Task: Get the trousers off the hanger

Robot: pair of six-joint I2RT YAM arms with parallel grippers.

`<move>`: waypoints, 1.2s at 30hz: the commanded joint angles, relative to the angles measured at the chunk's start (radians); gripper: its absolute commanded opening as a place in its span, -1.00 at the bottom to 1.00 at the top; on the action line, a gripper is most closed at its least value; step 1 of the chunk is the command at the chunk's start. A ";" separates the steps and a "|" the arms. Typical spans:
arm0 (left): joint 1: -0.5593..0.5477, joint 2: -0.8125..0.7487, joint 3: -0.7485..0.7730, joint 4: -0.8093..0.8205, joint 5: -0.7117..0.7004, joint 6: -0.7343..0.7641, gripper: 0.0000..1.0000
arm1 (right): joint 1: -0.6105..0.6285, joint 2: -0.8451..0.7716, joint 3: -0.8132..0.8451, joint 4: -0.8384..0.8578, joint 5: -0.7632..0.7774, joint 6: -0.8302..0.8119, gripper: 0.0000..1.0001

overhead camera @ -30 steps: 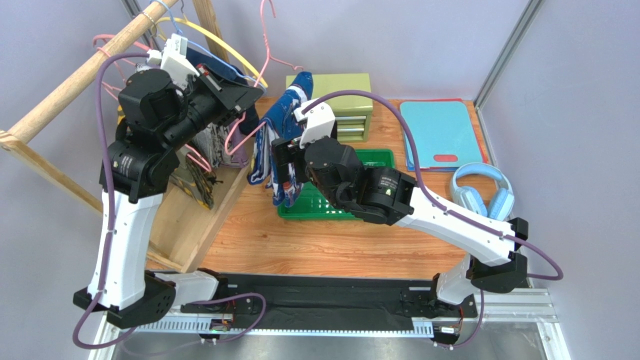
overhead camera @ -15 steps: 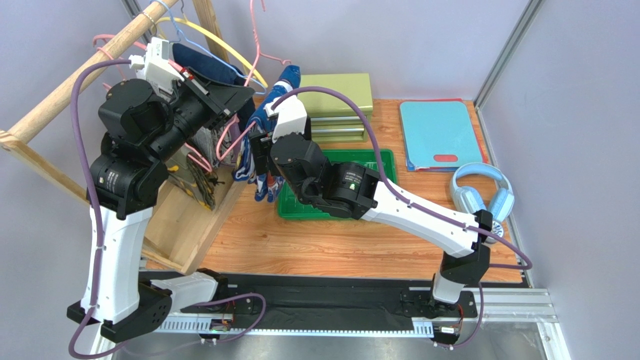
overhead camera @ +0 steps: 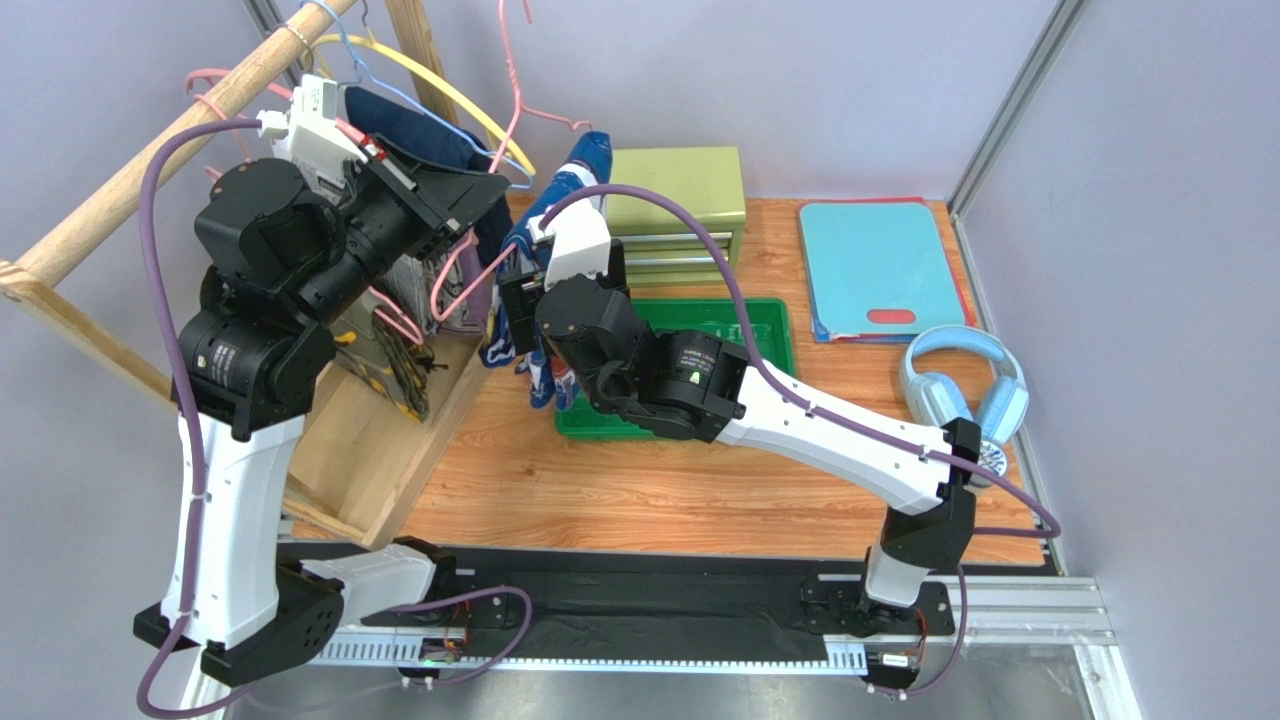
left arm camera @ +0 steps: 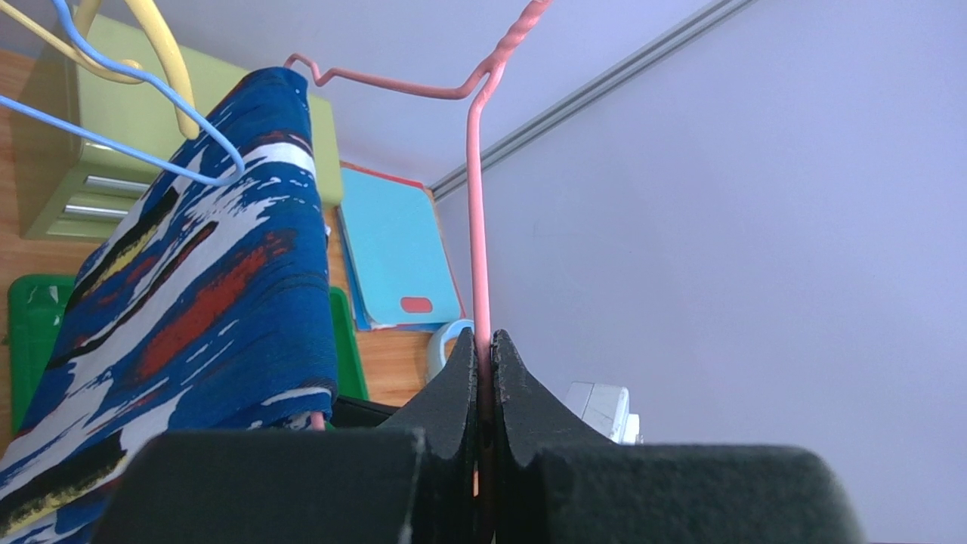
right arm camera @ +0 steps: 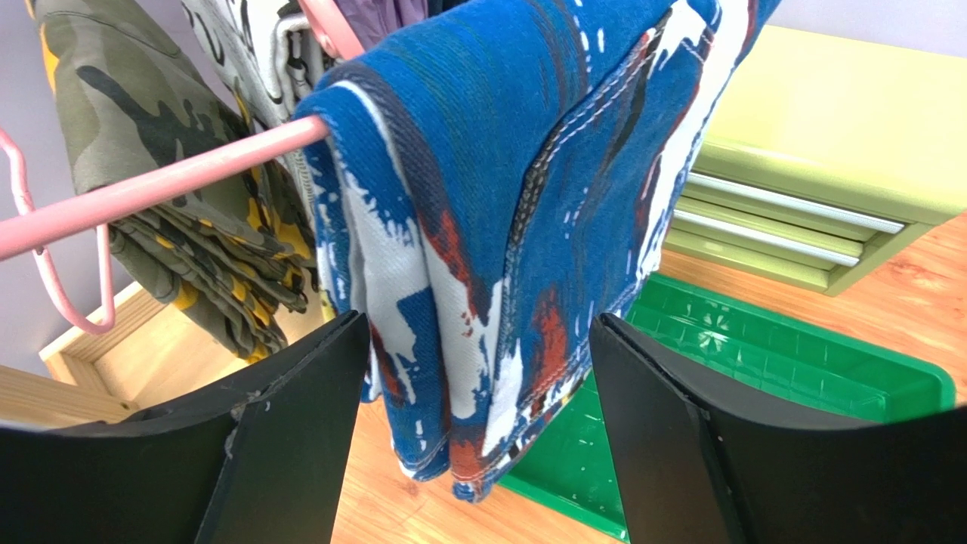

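The trousers (right arm camera: 499,193), blue with white, navy and red splotches, hang folded over the bar of the pink hanger (right arm camera: 170,181). My left gripper (left arm camera: 485,340) is shut on the hanger's upright wire (left arm camera: 477,227), just below its twisted neck. In the top view it holds the hanger (overhead camera: 513,75) up beside the wooden rack, with the trousers (overhead camera: 571,168) draped below. My right gripper (right arm camera: 479,323) is open. Its two fingers stand on either side of the trousers' hanging lower end, with a gap to the cloth on each side. In the top view the right gripper (overhead camera: 519,308) sits against the hanging cloth.
A green tray (overhead camera: 751,323) lies under and behind the trousers, with an olive drawer box (overhead camera: 684,188) behind it. A blue cutting board (overhead camera: 879,263) and headphones (overhead camera: 962,383) lie at the right. The wooden rack (overhead camera: 150,165) holds a camouflage garment (right arm camera: 148,125), a yellow hanger (left arm camera: 159,45) and a light blue hanger (left arm camera: 114,142).
The left arm hardly moved the hanger. The right arm shifted a little at the trousers, and its jaws now straddle the hanging cloth.
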 commanded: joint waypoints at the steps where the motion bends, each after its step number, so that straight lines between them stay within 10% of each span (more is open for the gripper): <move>1: -0.007 -0.060 0.053 0.220 0.020 -0.021 -1.00 | -0.005 -0.030 -0.002 0.044 0.023 0.004 0.53; 17: -0.007 -0.094 0.054 0.220 0.042 -0.042 -1.00 | -0.012 -0.063 -0.048 0.021 0.173 0.030 0.39; 36: -0.007 -0.107 0.039 0.218 0.055 -0.056 -1.00 | -0.005 -0.118 -0.100 0.136 -0.073 0.035 0.57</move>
